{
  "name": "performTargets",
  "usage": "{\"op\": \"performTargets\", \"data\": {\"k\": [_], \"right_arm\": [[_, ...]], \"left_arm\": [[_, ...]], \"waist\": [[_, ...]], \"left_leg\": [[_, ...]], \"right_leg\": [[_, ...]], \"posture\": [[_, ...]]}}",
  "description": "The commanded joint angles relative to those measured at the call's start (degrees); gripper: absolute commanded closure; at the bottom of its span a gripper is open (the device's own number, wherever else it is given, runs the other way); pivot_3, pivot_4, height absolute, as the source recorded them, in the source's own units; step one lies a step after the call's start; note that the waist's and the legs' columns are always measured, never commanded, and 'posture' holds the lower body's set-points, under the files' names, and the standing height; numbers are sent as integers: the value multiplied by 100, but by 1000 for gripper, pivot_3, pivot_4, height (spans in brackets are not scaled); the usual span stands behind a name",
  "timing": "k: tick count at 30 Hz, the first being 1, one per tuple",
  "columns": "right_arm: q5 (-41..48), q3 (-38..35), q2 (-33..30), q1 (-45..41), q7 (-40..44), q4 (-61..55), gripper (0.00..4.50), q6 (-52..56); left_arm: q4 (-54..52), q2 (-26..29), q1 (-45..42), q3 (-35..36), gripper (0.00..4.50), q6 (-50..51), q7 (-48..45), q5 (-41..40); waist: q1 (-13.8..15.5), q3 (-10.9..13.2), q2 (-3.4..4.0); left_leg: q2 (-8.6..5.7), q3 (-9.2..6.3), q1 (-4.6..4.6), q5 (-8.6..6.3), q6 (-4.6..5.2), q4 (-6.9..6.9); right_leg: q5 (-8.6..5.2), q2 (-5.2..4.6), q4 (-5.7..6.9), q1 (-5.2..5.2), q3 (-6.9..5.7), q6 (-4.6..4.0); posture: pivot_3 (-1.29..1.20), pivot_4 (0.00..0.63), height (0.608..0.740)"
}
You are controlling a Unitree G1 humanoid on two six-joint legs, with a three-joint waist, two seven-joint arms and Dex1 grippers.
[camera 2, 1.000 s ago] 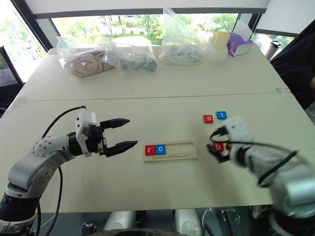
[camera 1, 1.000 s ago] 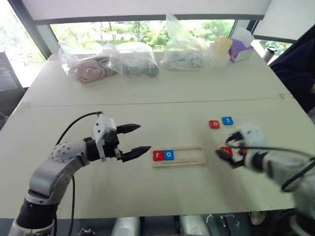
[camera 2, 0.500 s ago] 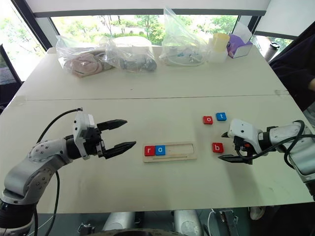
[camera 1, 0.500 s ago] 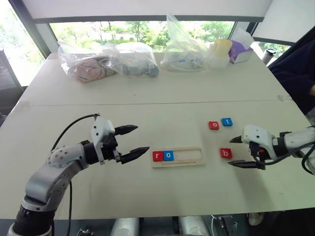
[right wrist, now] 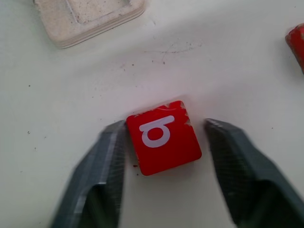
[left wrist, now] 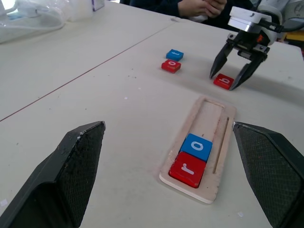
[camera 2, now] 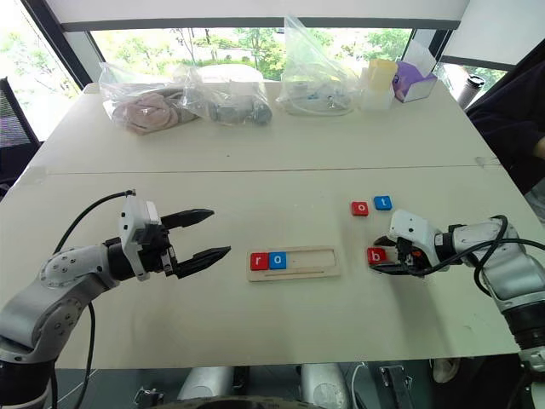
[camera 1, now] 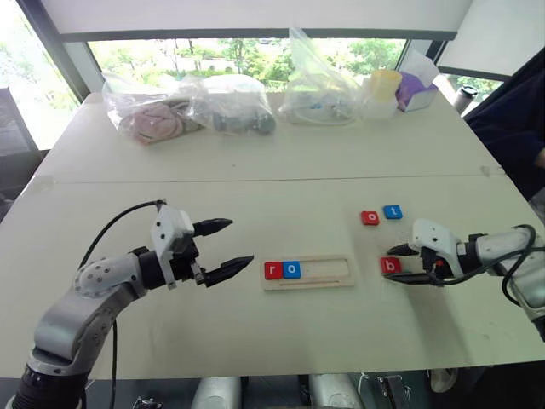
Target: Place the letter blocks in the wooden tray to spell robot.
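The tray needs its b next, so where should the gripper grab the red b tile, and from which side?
Pinch the red b tile across two opposite side edges, coming down from above: it lies flat on the table, leaving only its thin edges free. The right gripper straddles it that way.

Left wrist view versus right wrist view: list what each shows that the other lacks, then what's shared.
Left wrist: red r block, blue o block seated in the wooden tray; blue t block beyond. Right wrist: one finger touches the red b block, the other stands off. Both: that block between the right gripper's fingers; the tray.
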Motion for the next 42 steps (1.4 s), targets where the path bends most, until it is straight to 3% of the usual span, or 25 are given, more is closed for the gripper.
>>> {"op": "performTargets", "data": {"k": [1, 5, 11, 23, 42], "right_arm": [[-42, -77, 30, 70, -1, -227, 3356, -91], [250, -126, 121, -244, 90, -989, 3356, 135], [354, 430, 490, -703, 355, -1821, 3356, 541], [-279, 1348, 1369, -1401, 245, -1362, 3356, 481], [-444, 1535, 1627, -1373, 133, -1479, 3356, 754]], "left_arm": [[-108, 53, -61, 115, 0, -98, -11, -25], [-124, 61, -57, 113, 0, -93, -4, -24], [-181, 118, -31, 56, 0, -95, -80, -4], [-398, 184, 182, 103, 0, -111, -38, 14], [-505, 553, 413, 169, 0, -282, -671, -120]], "waist": [[2, 0, 0], [-22, 2, 4], [-4, 5, 11], [0, 5, 10], [-1, 5, 11]], "left_leg": [[0, -1, 0, 0, 0, 0], [1, 1, 1, 0, 0, -1], [2, -5, 2, 0, 0, -3], [-1, -5, -2, 0, 0, -1], [-1, -4, -3, 0, 0, -3]], "right_leg": [[0, 0, 0, 0, 0, 0], [0, 0, 1, -1, 0, 1], [2, 2, 3, 0, -3, 4], [1, -6, 0, -3, -4, 1], [1, -6, 0, -5, -4, -1]], "posture": [[0, 150, 740], [0, 150, 740], [0, 150, 740], [0, 150, 740], [0, 150, 740]]}}
